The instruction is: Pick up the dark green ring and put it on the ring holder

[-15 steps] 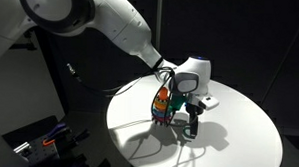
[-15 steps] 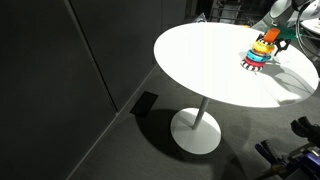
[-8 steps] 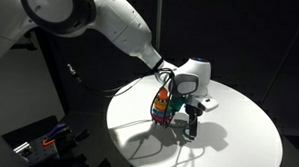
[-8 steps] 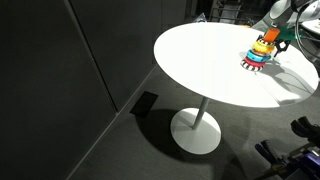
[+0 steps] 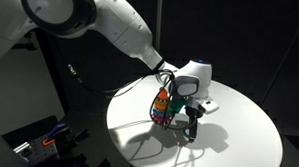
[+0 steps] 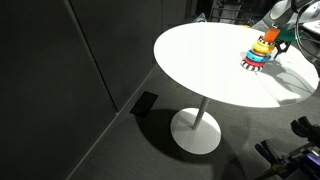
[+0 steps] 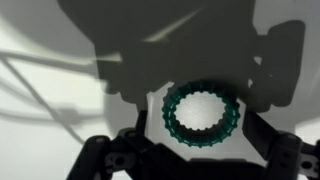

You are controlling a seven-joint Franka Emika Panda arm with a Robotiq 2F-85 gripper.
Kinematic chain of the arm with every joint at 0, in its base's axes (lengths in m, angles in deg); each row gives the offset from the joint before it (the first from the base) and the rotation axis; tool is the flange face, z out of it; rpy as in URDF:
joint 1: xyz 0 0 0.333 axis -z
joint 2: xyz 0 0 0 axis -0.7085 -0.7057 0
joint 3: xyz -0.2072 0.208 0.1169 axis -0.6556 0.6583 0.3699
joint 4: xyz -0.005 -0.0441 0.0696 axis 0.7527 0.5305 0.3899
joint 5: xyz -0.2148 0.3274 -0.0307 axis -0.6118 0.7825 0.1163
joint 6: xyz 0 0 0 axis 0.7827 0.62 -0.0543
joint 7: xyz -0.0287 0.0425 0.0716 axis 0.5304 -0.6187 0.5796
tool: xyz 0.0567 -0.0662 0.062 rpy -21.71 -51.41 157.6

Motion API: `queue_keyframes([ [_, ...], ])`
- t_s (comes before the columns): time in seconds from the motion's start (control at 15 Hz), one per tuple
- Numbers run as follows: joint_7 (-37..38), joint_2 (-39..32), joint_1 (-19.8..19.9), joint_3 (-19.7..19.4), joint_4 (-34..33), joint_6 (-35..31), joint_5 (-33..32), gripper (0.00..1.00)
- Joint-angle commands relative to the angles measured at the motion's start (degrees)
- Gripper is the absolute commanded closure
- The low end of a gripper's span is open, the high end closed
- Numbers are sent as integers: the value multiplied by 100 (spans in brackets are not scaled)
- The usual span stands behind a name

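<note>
Your white table (image 5: 237, 147) looks smooth, so a flat ring could skid on it. The ring holder (image 5: 163, 104) stands just beside your gripper (image 5: 192, 133), and a careless swing could topple it. The jaws are spread, gripping nothing. The dark green ring (image 7: 203, 117) lies flat between them. If you close off-centre, the thin ring may flip or squirt free.

dark green ring (image 7: 172, 118): ridged plastic, slight sheen | table (image 5: 238, 137): smooth matt top | fingers (image 7: 278, 152): matt
</note>
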Motion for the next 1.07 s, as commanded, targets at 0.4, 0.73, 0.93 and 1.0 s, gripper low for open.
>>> queue_keyframes([
  [0.4,116,244,30,-54,-237,272,162,55],
  [0.73,154,695,-14,-65,-231,497,124,55],
  [0.93,151,1068,-53,-45,-208,715,94,55],
  [1.0,128,1214,-62,-24,-187,809,95,55],
])
